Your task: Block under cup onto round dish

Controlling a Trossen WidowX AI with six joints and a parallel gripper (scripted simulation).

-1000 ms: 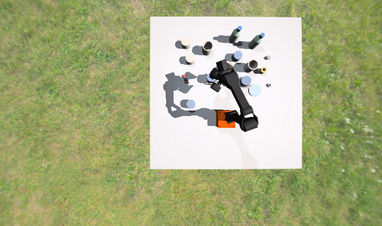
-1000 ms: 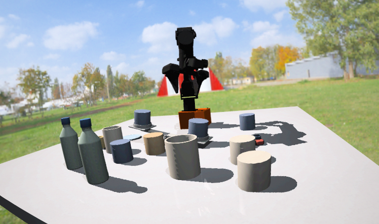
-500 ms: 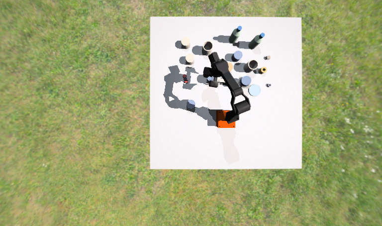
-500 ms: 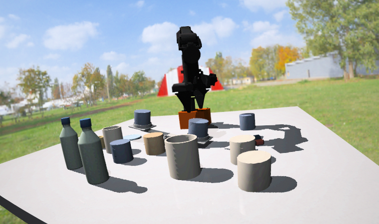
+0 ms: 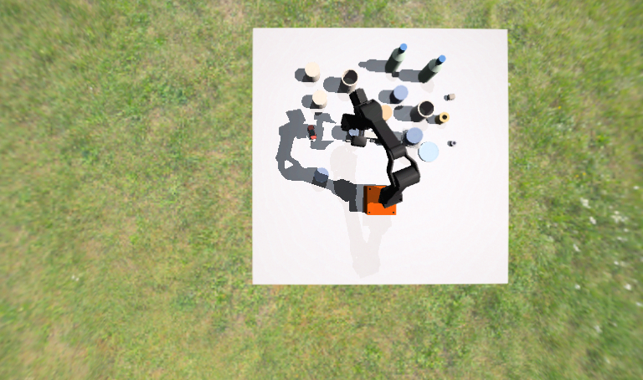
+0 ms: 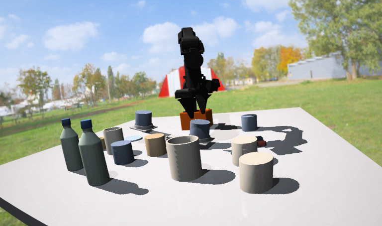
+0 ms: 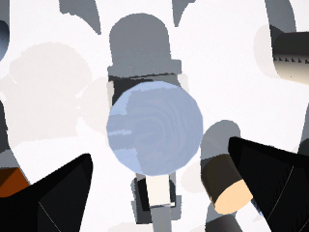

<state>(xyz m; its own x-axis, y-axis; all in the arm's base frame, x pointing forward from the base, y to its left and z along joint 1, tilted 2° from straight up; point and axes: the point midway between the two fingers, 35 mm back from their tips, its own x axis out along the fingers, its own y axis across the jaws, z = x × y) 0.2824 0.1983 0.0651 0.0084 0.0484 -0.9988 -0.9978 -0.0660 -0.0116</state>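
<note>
One blue cup [image 5: 353, 132] [image 6: 200, 129] [image 7: 154, 128] stands upright on one end of the balance [image 7: 158, 190] [image 6: 207, 142]. The other blue cup [image 5: 414, 135] [image 6: 143, 118] stands on its far end, beside the round light blue dish [image 5: 429, 151] [image 6: 133, 138]. My gripper [image 5: 354, 131] [image 6: 197, 115] [image 7: 162, 154] is open and empty. It points down above the first cup, its fingertips to either side of that cup in the wrist view and higher than its top in the exterior view. The block is not visible. I cannot tell which end of the balance is lower.
An orange-tan cylinder [image 6: 155, 145] [image 7: 234, 195] stands near the balance. Two open grey cups [image 6: 184, 159] [image 5: 425, 110], two bottles [image 6: 93, 153] [image 6: 71, 144], cream cylinders [image 6: 256, 172] [image 5: 319, 98], loose blue cylinders [image 5: 400, 92] [image 5: 321, 174] and a red toy car [image 5: 311, 131] stand around.
</note>
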